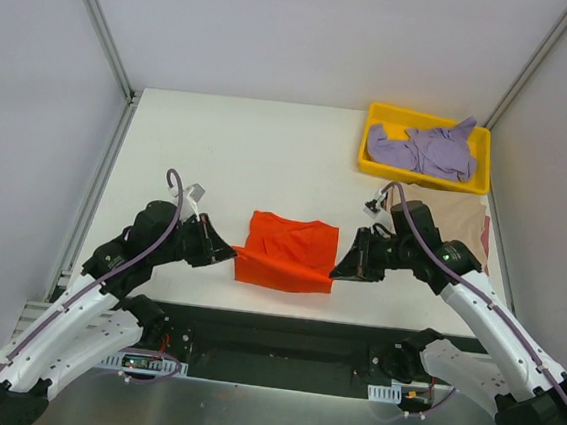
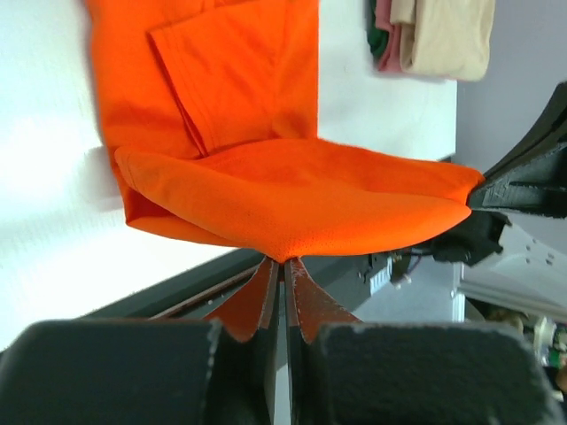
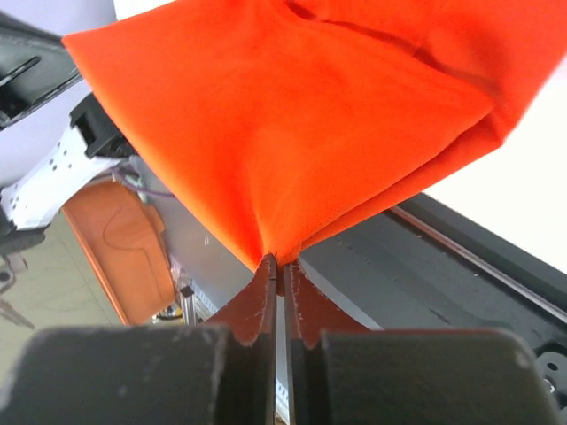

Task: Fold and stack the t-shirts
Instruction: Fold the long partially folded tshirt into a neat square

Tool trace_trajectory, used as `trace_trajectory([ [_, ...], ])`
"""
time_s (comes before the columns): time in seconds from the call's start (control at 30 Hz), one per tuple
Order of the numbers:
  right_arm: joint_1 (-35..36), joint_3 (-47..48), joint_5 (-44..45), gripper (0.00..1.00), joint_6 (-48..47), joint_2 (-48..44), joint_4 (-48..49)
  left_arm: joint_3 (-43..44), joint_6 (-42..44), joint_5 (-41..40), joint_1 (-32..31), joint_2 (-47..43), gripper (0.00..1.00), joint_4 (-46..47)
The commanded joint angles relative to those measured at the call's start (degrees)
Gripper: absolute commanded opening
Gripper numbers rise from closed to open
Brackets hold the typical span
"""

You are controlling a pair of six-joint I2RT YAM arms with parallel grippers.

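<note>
left hand (image 1: 231, 256), right hand (image 1: 335, 274) — both clamped on orange-red t-shirt (image 1: 290, 245), near edge raised

The left arm (image 1: 71, 328) and the right arm (image 1: 498, 329) look alike. Each has smooth white shells on its long links and chunky black housings at the joints. A thin purple cable (image 1: 170, 184) runs along each arm and loops free near the wrist, by a small white plug (image 1: 197, 192). The left gripper (image 1: 231, 255) and right gripper (image 1: 336, 273) are black wedges. Up close, their fingers (image 2: 310, 305) are thin dark blades rising from rough, grainy black blocks.
</note>
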Motion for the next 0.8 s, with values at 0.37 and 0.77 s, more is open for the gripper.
trace_trajectory([
  [0.37, -7.17, 1.68, 11.55, 0.01, -1.87, 4.35, 8.66, 5.52, 1.98, -18.11, -0.43, 13.71, 0.00, 13.76],
  [0.77, -10.16, 3.17, 19.38, 0.01, -2.83, 11.99, 15.88, 13.61, 6.02, -27.87, -0.08, 29.27, 0.00, 16.23],
])
